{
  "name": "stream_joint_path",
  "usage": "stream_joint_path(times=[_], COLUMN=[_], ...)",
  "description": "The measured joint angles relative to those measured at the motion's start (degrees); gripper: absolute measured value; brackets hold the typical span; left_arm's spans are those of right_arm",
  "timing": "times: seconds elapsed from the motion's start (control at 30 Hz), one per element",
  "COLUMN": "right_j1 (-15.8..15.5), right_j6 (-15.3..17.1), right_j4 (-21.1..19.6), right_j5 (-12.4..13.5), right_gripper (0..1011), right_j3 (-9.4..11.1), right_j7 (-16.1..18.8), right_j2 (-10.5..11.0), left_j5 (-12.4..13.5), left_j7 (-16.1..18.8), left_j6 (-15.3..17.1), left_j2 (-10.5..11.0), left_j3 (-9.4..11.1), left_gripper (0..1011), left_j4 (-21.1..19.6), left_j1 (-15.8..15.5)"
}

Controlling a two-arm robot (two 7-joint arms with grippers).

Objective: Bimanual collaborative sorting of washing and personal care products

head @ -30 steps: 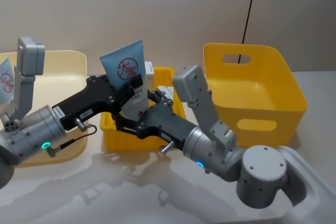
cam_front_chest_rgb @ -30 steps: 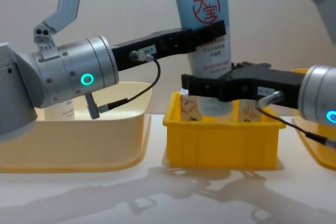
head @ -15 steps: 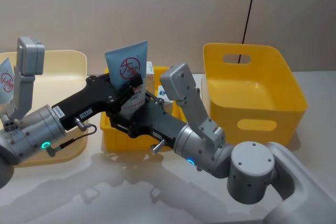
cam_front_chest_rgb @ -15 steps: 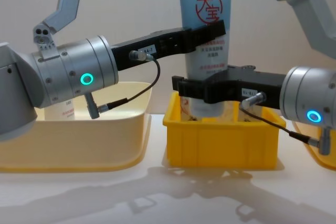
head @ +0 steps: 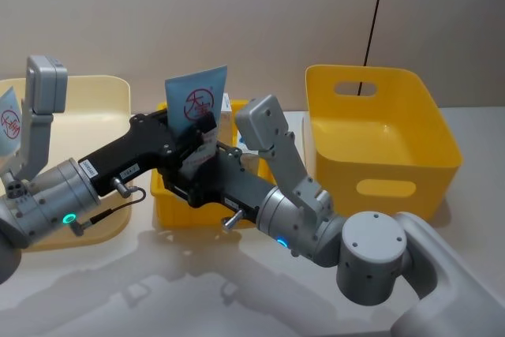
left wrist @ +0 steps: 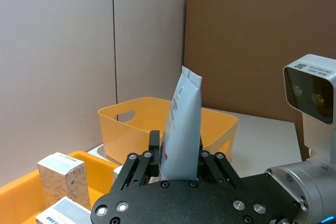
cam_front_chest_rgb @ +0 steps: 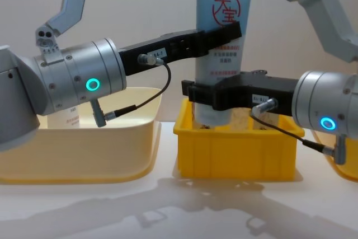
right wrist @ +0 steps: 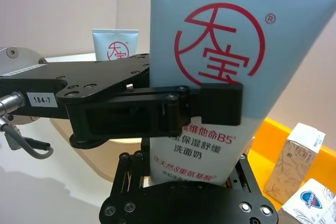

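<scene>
A pale-blue-and-white squeeze tube [cam_front_chest_rgb: 222,37] with a red circled mark stands upright above the small yellow bin [cam_front_chest_rgb: 235,149]. My left gripper [cam_front_chest_rgb: 224,31] is shut on its middle, reaching in from the left [head: 203,128]. My right gripper [cam_front_chest_rgb: 215,96] is shut on the tube's lower end, just above the bin; in the right wrist view its fingers flank the tube's base [right wrist: 189,182]. White cartons [left wrist: 63,174] with orange-brown print stand in the small bin [right wrist: 298,156]. A second tube [head: 8,124] stands in the cream basin [head: 87,100].
A large yellow bin [head: 379,140] with handle slots stands at the right. The cream basin [cam_front_chest_rgb: 84,155] lies at the left, under my left arm. Both arms cross over the small bin, crowding the middle of the table.
My right gripper has slid left along the tube's lower end. The tube has swung from leaning slightly left to leaning slightly right, its top moving right. The left gripper has stayed put.
</scene>
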Motion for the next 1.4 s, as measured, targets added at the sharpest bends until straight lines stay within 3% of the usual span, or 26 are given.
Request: stream_joint_path(times=[0.1, 0.5, 0.77, 1.0, 1.4], right_j1=[0.1, 0.2, 0.0, -0.9, -2.9], right_j6=[0.0, 0.0, 0.0, -0.3, -1.7], right_j4=[0.1, 0.3, 0.1, -1.1, -3.6], right_j5=[0.0, -0.1, -0.2, -0.8, -2.9], right_gripper=[615, 555, 532, 532, 532], right_j3=[-0.1, -0.2, 0.2, 1.6, 5.8], right_j7=[0.1, 0.1, 0.0, -1.6, -7.0], right_j2=[-0.1, -0.2, -0.2, 0.2, 1.0], left_j5=[0.0, 0.0, 0.0, 0.0, 0.0], left_j7=[0.0, 0.0, 0.0, 0.0, 0.0], left_j6=[0.0, 0.0, 0.0, 0.0, 0.0], left_j2=[0.0, 0.0, 0.0, 0.0, 0.0], left_j3=[0.0, 0.0, 0.0, 0.0, 0.0], left_gripper=[366, 784, 986, 1003, 1003], left_j4=[0.0, 0.0, 0.0, 0.0, 0.0], left_j1=[0.0, 0.0, 0.0, 0.0, 0.0])
